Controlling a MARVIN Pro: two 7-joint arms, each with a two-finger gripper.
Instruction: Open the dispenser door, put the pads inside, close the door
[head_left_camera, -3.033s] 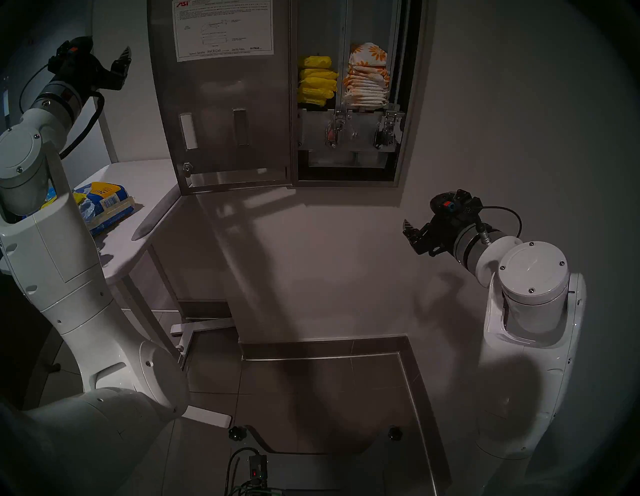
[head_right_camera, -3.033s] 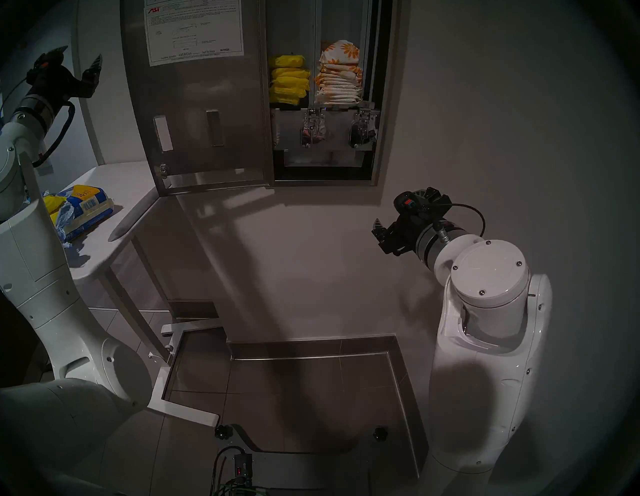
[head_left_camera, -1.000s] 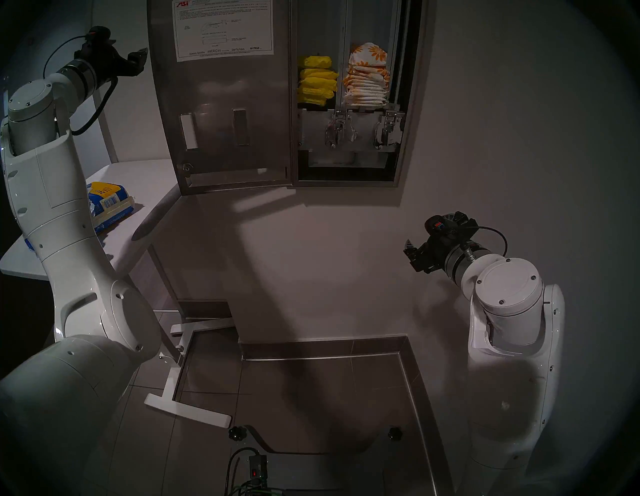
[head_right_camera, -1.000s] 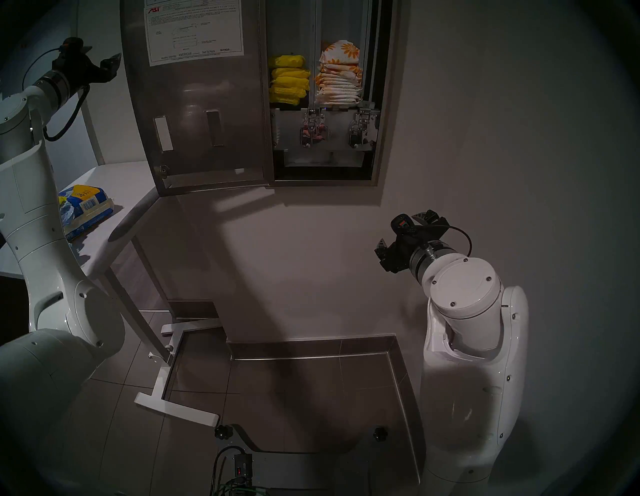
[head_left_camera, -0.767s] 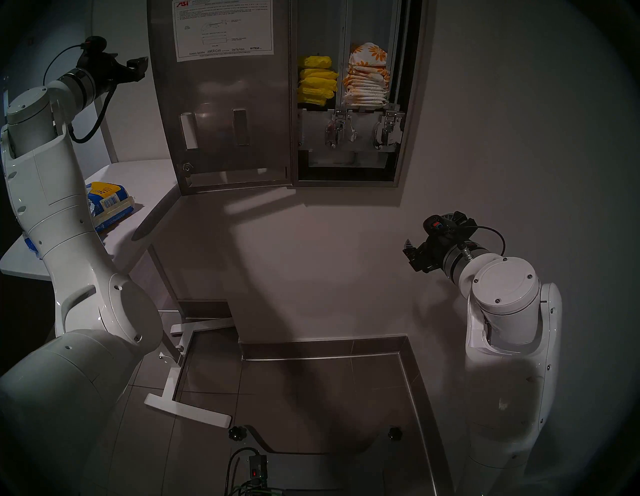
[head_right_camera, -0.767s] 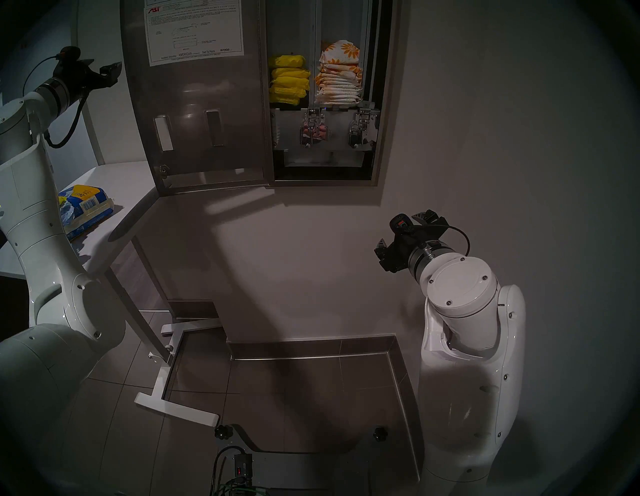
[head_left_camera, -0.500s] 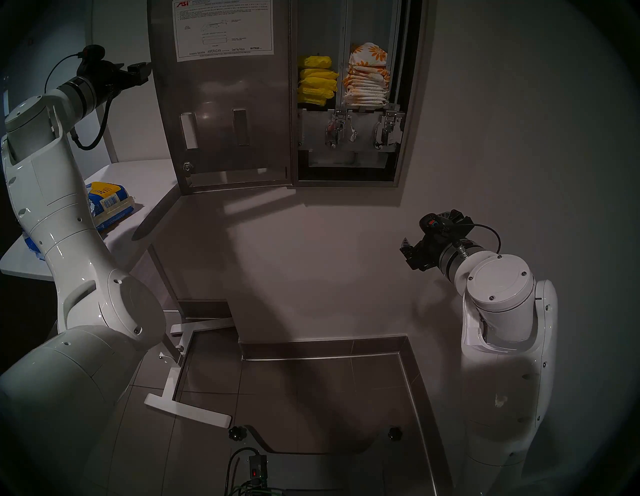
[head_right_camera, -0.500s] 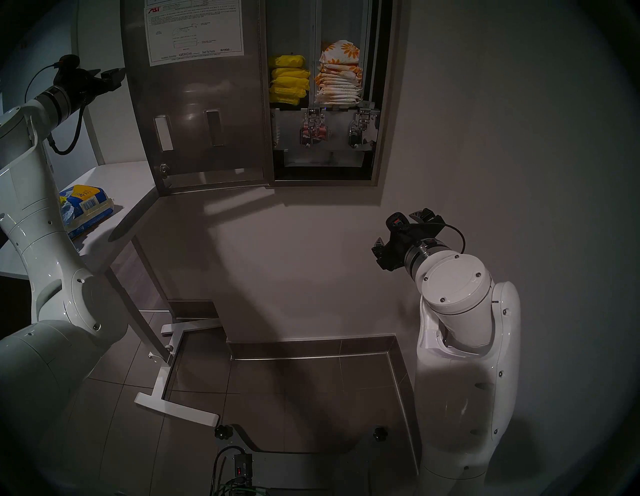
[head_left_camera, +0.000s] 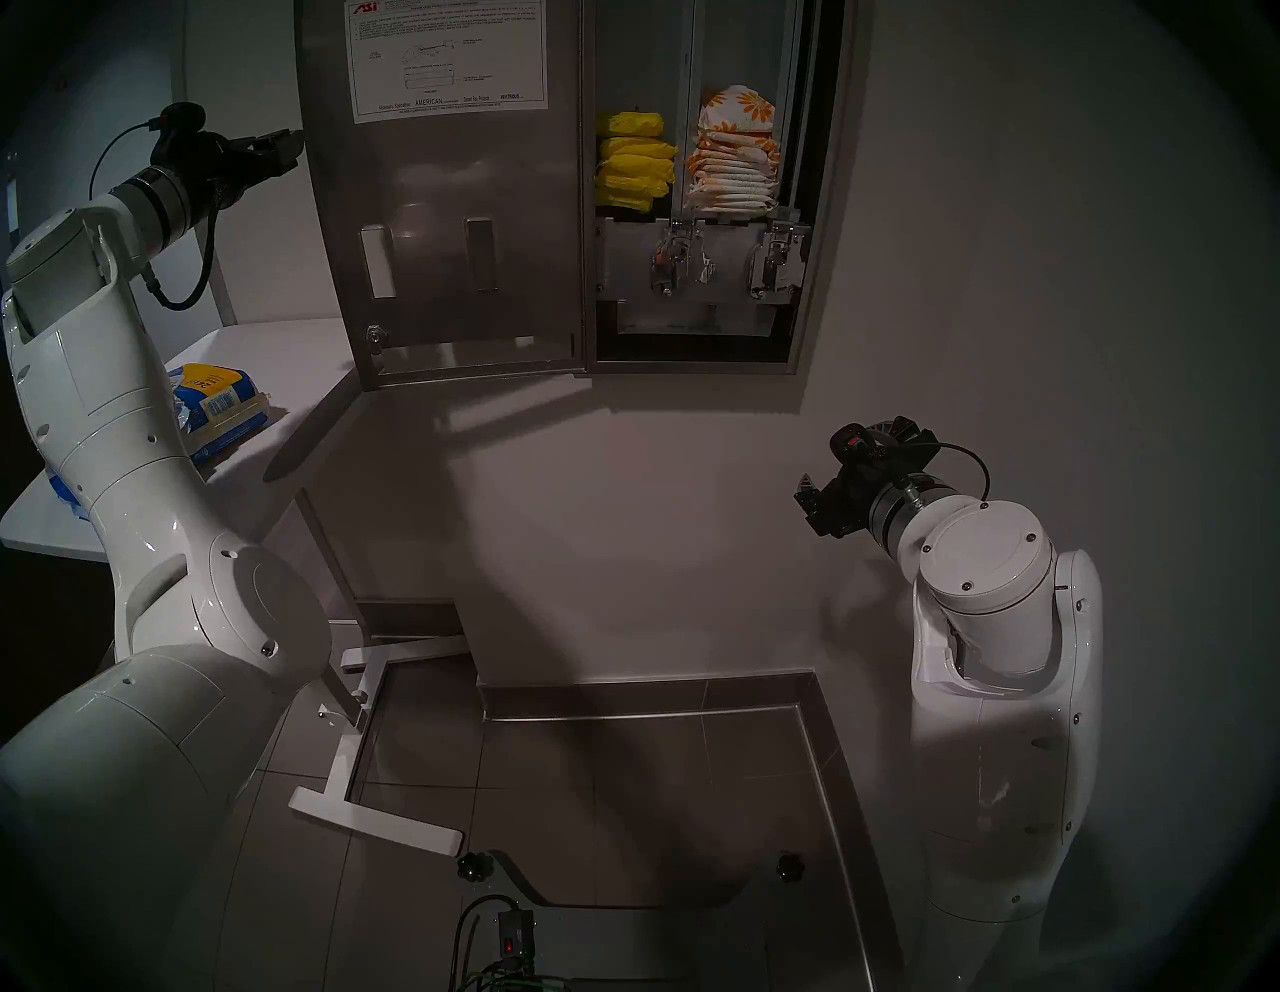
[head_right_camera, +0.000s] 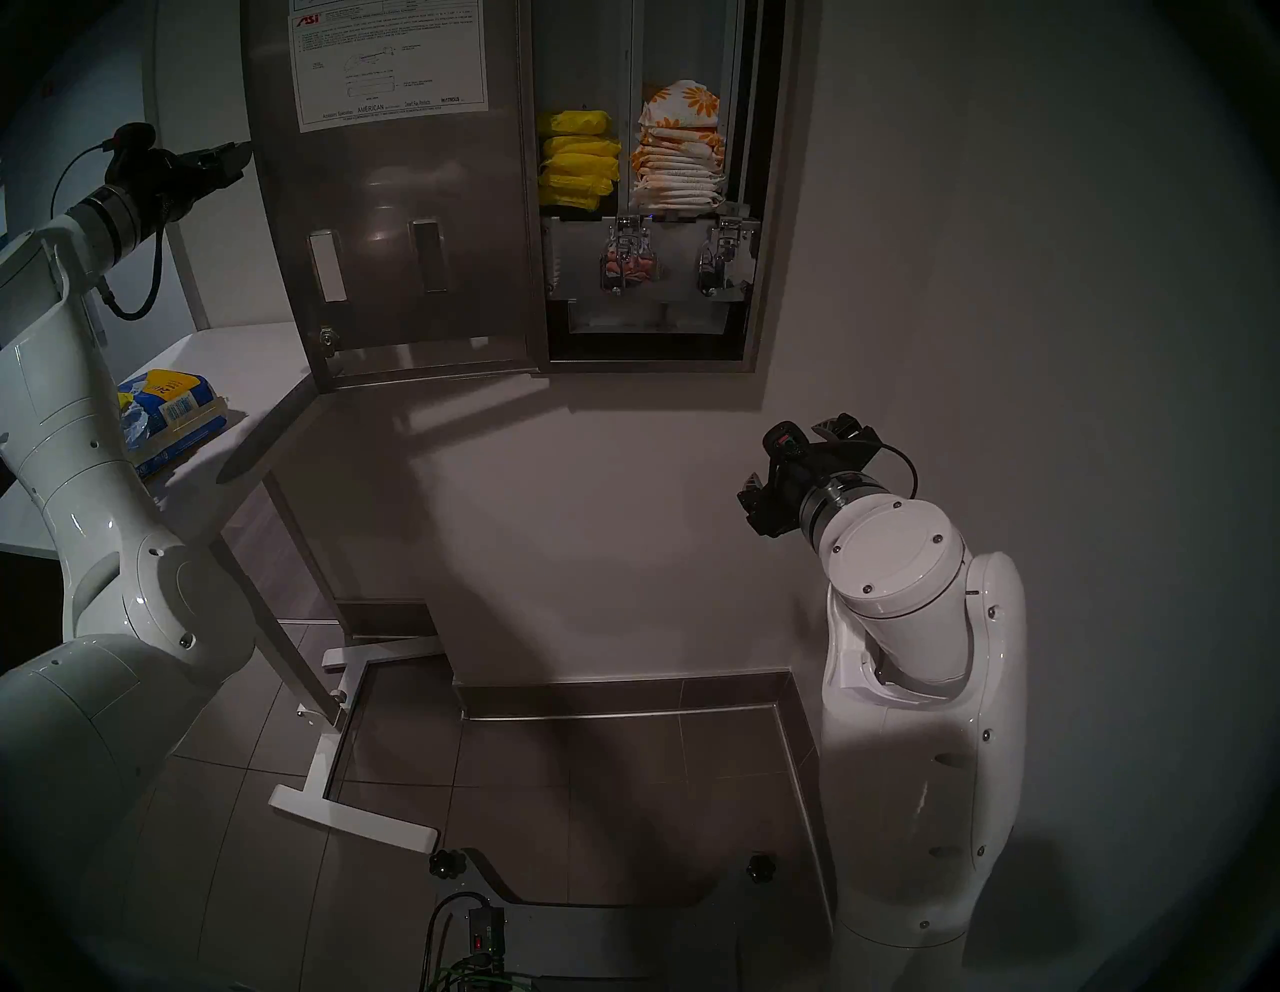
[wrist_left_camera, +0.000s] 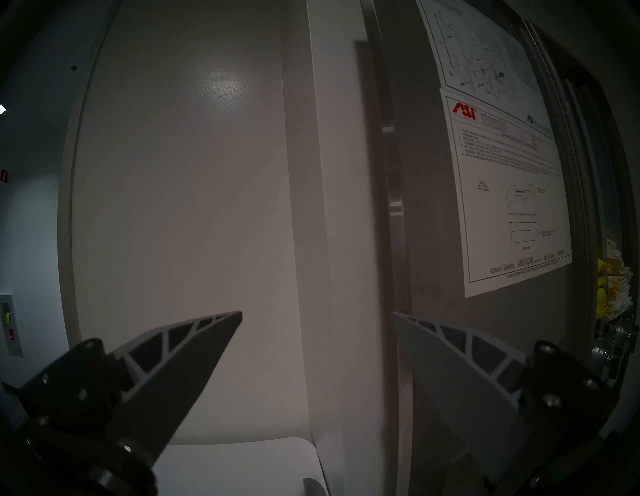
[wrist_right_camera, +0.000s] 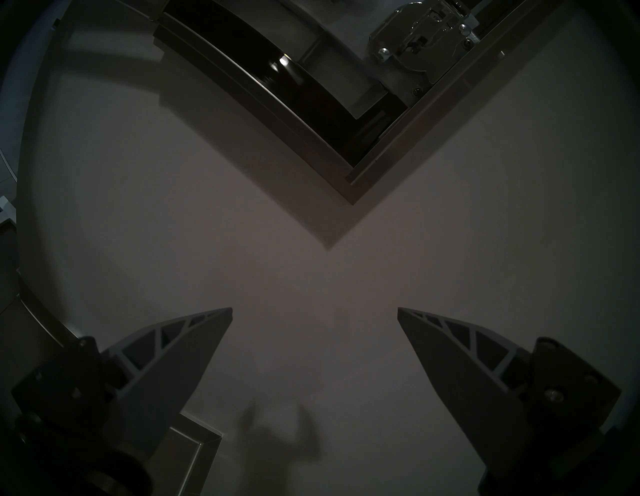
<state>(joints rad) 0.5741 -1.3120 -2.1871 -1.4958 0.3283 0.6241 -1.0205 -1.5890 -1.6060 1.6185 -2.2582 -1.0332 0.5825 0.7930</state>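
Note:
The steel dispenser door (head_left_camera: 450, 228) (head_right_camera: 395, 228) hangs open to the left, its back with the white instruction sheet (wrist_left_camera: 502, 190) facing me. Flower-printed pads (head_left_camera: 734, 159) (head_right_camera: 679, 152) are stacked in the cabinet's right column. My left gripper (head_left_camera: 287, 142) (head_right_camera: 232, 159) (wrist_left_camera: 317, 313) is open and empty, right at the door's free left edge. In the left wrist view that edge (wrist_left_camera: 398, 207) lines up just ahead of the right-hand finger. My right gripper (head_left_camera: 852, 457) (head_right_camera: 796, 457) (wrist_right_camera: 314, 308) is open and empty, facing the bare wall below the cabinet's lower right corner (wrist_right_camera: 353, 194).
Plain yellow packets (head_left_camera: 634, 163) fill the cabinet's left column, above two metal dispensing mechanisms (head_left_camera: 675, 260). A torn blue-and-yellow bag (head_left_camera: 215, 409) lies on the white table (head_left_camera: 298, 374) under the door. The table's white foot (head_left_camera: 374, 824) rests on the tiled floor.
My left gripper has swung right and lower, reaching the door's left edge while rolling at the wrist. The right arm has drifted slightly left, its wrist turning; both grippers stayed open.

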